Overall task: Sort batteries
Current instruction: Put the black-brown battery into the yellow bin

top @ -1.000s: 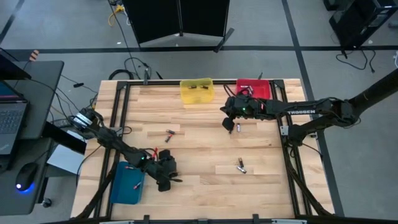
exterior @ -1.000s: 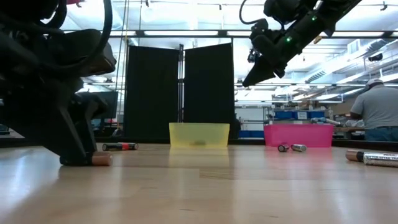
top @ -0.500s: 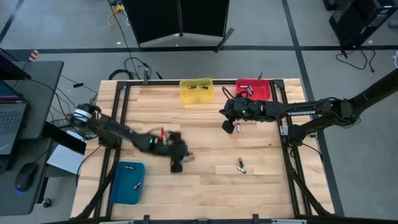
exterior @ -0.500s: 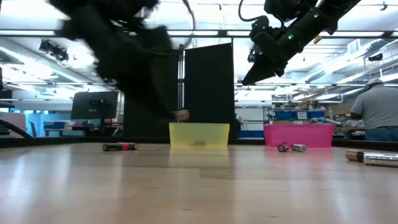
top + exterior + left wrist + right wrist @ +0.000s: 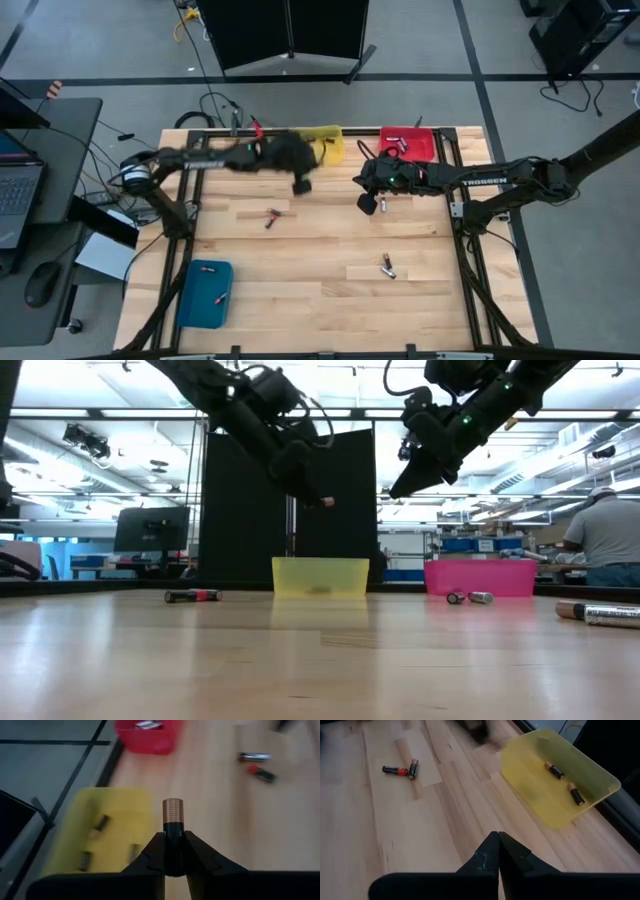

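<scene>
A left gripper [image 5: 173, 854] is pinching a copper-topped battery [image 5: 173, 827] upright between its fingers, hanging in the air just in front of the yellow bin [image 5: 322, 146]. Several cells are lying inside the yellow bin, others in the red one. The right gripper [image 5: 498, 851], fingers pressed together and empty, is hovering farther to the right, near two loose batteries [image 5: 381, 205]. More batteries [image 5: 273, 216] are resting on open wood in front of the yellow bin, and a farther pair [image 5: 387, 267] well apart. A blue bin [image 5: 204, 293] is sitting at the table's near left corner.
</scene>
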